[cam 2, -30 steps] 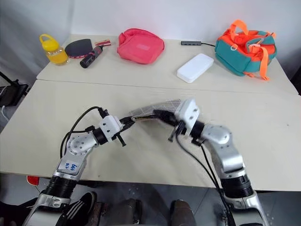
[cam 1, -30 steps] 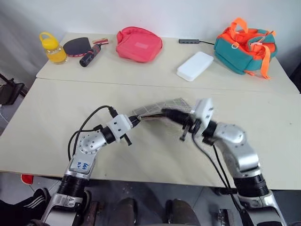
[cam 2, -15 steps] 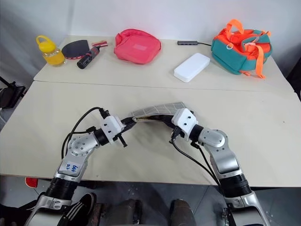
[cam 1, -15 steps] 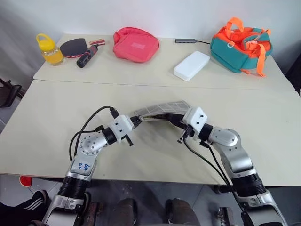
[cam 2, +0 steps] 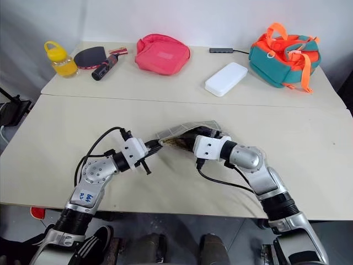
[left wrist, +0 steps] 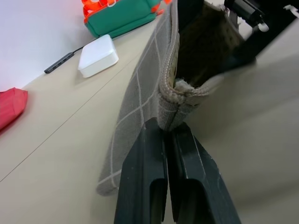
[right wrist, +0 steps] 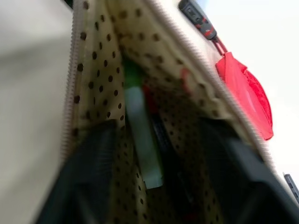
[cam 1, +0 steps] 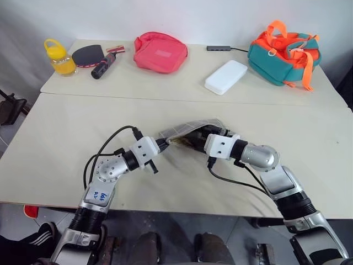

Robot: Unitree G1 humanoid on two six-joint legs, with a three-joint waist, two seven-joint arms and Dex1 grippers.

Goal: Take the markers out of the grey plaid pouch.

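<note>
Clearly both markers point(right wrist: 142, 135) remain inside the grey plaid pouch point(cam 1: 190, 128). Left hand point(left wrist: 169, 135) pinches its zipper corner clenched; right hand point(right wrist: 156, 154), fingers spread, reaches into the mouth, grasping nothing yet.

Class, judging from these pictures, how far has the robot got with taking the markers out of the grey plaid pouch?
Done: the grey plaid pouch is unzipped, and the left gripper is shut on its corner, holding it up.
In hand: the right gripper is open inside the mouth, either side of the light green marker.
Left: gripping that marker and pulling it out, then the red one beside it. Neither marker is out yet.
</note>
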